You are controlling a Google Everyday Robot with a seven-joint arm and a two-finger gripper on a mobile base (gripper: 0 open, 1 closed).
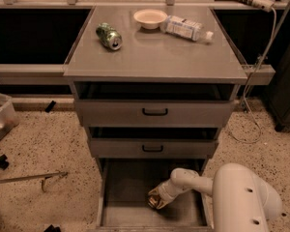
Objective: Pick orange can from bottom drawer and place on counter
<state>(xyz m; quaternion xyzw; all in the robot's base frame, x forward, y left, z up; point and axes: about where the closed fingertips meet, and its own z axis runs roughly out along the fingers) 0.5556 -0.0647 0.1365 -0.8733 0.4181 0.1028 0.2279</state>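
Observation:
The bottom drawer (123, 197) is pulled out, and its flat grey floor shows. The orange can (153, 202) lies on that floor near the middle, shiny and partly hidden by my gripper. My gripper (157, 197) reaches down into the drawer from the right on a white arm (232, 195) and is right at the can. The counter (154, 52) is the broad grey worktop above the drawers.
On the counter lie a green can (109, 36), a beige bowl (150, 18) and a plastic bottle (187, 28) on its side. Two shallower drawers with black handles (154, 112) are partly open above. A clear bin (0, 117) and a metal rod (26, 179) lie on the speckled floor at left.

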